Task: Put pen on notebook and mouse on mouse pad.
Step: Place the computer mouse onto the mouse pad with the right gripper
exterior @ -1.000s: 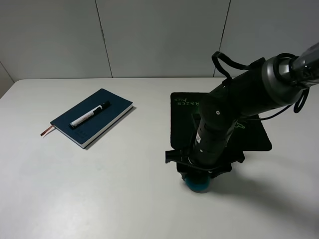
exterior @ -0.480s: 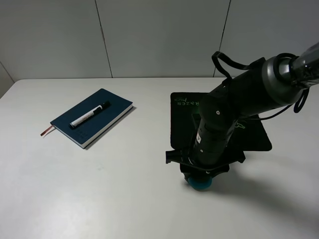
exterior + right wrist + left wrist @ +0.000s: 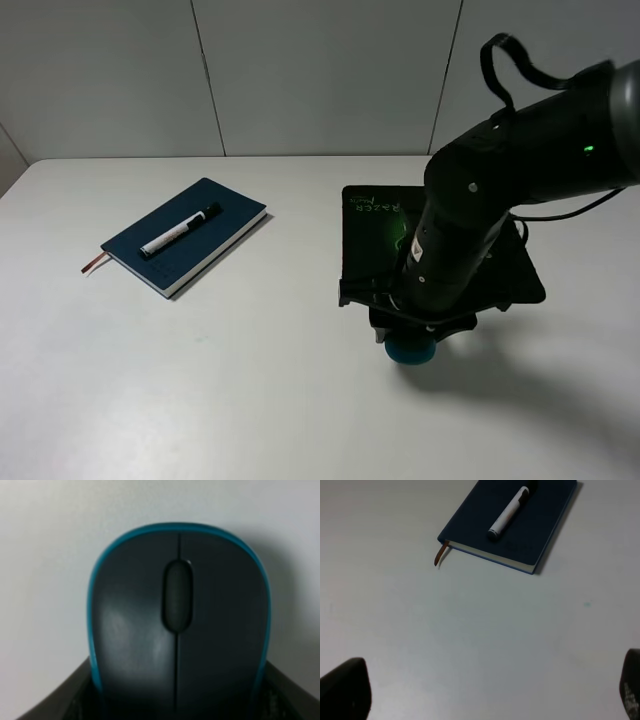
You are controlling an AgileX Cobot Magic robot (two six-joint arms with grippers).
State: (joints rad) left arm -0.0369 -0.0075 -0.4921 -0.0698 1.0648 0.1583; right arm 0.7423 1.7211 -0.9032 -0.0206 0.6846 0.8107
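Right jaws are squeezing the mouse (image 3: 177, 625) between them, just beside the mouse pad (image 3: 360, 250); left jaws are gaping open.

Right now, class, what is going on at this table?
The right gripper is shut on the mouse, holding it just off the near edge of the mouse pad, not yet on it. The pen already lies on the notebook. The left gripper is open and empty.

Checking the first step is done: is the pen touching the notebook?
Touching. The left wrist view shows the pen lying flat on the notebook cover.
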